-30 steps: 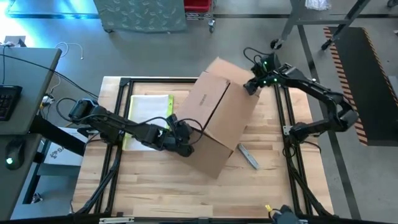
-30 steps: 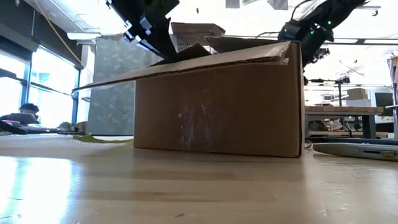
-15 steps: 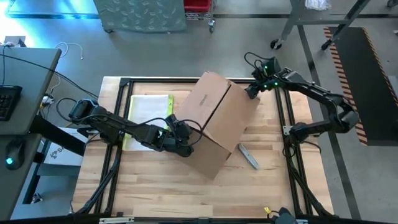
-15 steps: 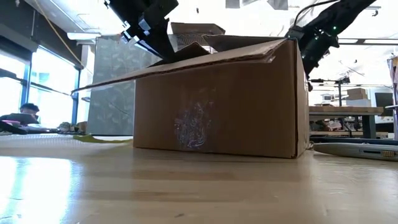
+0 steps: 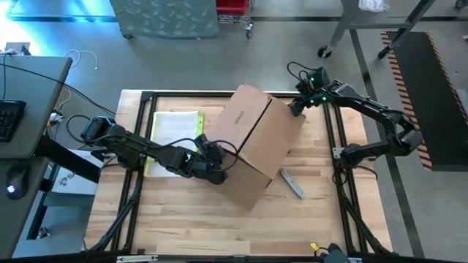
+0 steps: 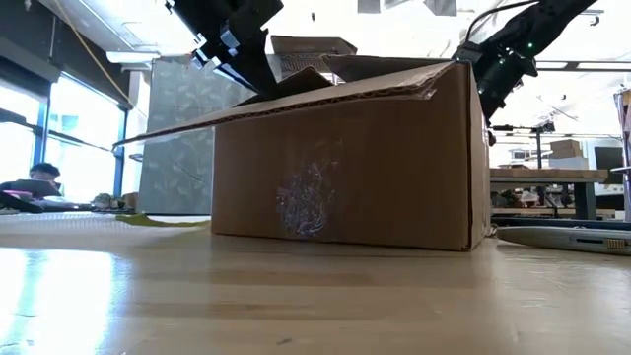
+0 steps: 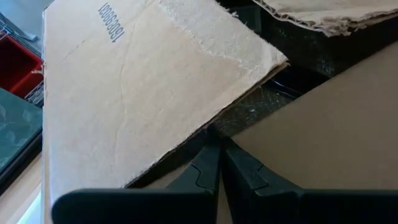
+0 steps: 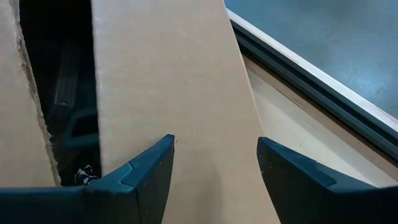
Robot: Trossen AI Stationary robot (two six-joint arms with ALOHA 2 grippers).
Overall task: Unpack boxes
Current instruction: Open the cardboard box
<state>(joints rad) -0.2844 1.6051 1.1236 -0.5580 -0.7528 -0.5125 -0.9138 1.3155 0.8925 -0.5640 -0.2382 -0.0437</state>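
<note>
The brown cardboard box (image 5: 257,142) stands on its bottom in the middle of the table, top flaps partly open; one long flap (image 6: 246,108) slopes down toward the table's left. My left gripper (image 5: 216,172), shut, is at the box's left side with its tips at the flap seam (image 7: 214,142). My right gripper (image 5: 295,107) is open at the box's far right corner, its fingers on either side of a cardboard panel (image 8: 168,81). Dark contents under crinkly film (image 7: 249,112) show through the gap. My left gripper's shut fingertips (image 7: 211,155) lie in the gap between two top flaps, right at the torn edge of the printed flap (image 7: 202,129). They come slanting down from the table's left. Whether the tips are under that edge cannot be told. My right gripper: I cannot tell whether its fingers touch the panel.
A flat clear sleeve with a yellow edge (image 5: 175,131) lies left of the box under my left arm. A grey tool (image 5: 292,183) lies at the box's near right. Black frame rails (image 5: 333,139) border the table. A person (image 6: 39,179) sits far off in the room.
My right gripper has come down a little at the box's far right corner. The box's far flap, which stuck out toward the far edge, has folded in, and the box's right end has shifted slightly. Both have kept still for the last half second.
</note>
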